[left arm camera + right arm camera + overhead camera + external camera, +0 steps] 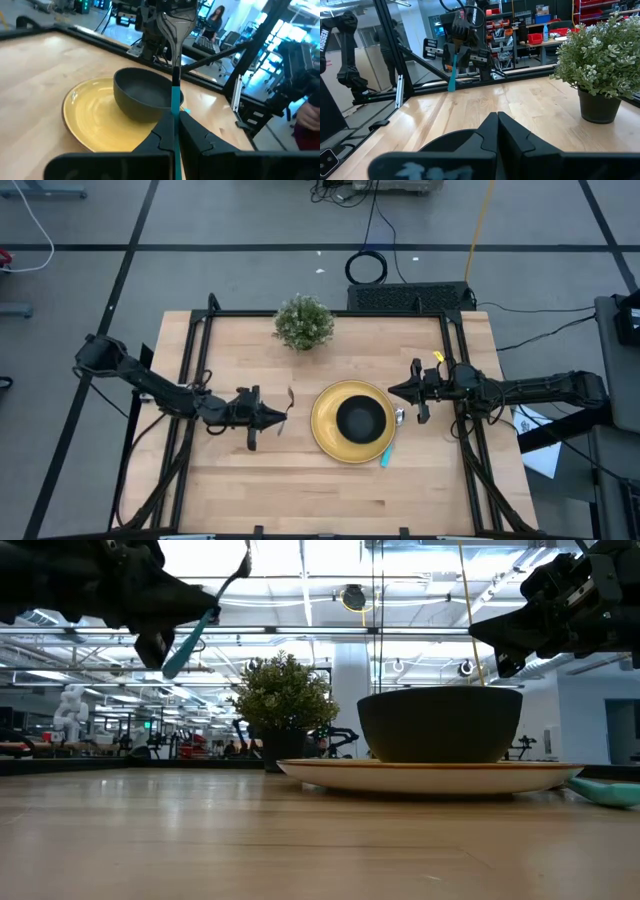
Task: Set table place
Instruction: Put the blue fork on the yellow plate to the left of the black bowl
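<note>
Fork (173, 60) in the left gripper (272, 420) lies crosswise between the fingers, sticking out on both sides, light-blue handle pinched at the fingertips and metal tines pointing up and toward the far side of the table; from table height it hangs tilted in the air, tines up and handle end down, clear of the table (240, 490). The left gripper's fingers are pressed together on that handle, and it hovers above the wood to the left of the yellow plate (325, 430), near it but apart. The black bowl (361, 419) sits upright in the middle of the plate. The spoon (389, 448) lies flat at the plate's right edge, its blue handle slanting toward the near edge of the table and its metal end up beside the rim. The right gripper (395, 390) hangs in the air just to the right of the plate with its fingers pressed together and nothing between them. The potted plant (303, 323) stands at the far side of the table, well apart from both grippers.
</note>
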